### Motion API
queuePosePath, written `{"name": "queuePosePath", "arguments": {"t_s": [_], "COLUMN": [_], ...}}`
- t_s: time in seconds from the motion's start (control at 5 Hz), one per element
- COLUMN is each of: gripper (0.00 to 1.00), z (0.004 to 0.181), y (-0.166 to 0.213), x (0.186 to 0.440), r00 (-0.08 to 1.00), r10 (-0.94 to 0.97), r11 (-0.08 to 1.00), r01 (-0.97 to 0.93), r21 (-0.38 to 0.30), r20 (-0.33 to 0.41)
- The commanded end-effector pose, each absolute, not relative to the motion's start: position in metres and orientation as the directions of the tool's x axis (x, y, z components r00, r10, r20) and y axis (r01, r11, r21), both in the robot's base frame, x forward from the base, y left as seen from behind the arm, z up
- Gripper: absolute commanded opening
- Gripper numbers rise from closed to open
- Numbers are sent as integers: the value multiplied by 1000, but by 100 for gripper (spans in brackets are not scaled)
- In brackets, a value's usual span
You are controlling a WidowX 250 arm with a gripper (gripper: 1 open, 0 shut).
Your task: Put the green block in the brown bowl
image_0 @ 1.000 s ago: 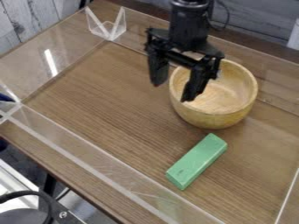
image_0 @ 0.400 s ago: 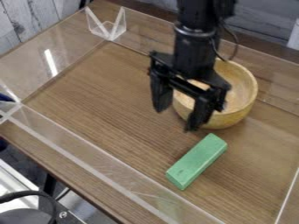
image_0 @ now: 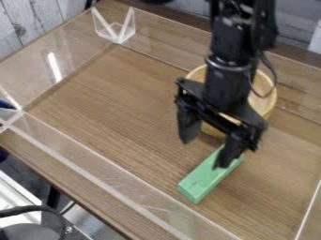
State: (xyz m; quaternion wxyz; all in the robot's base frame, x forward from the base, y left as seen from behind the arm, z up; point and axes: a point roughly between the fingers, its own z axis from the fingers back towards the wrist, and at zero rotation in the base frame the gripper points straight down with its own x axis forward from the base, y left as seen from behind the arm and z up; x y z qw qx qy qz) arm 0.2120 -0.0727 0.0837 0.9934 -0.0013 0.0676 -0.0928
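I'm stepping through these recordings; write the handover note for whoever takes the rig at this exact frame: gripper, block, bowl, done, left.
Gripper: open, nothing held, fingers pointing down by the far end of the block.
Green block: lying flat on the tabletop, outside the bowl, its far end partly hidden by the gripper.
Brown bowl: behind the block, partly hidden by the arm.
Done: gripper brought to the block; no grasp made.
Left: close on the block, lift it, place it in the bowl, release.
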Motion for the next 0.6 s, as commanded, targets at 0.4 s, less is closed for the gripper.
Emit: {"name": "queuePosePath", "arguments": {"t_s": [0.4], "gripper": [100], "z": [73], "y": [-75], "x": [212], "r00": [975], "r10": [-204], "r11": [979], "r01": [203], "r21": [-25], "r20": [-91]}}
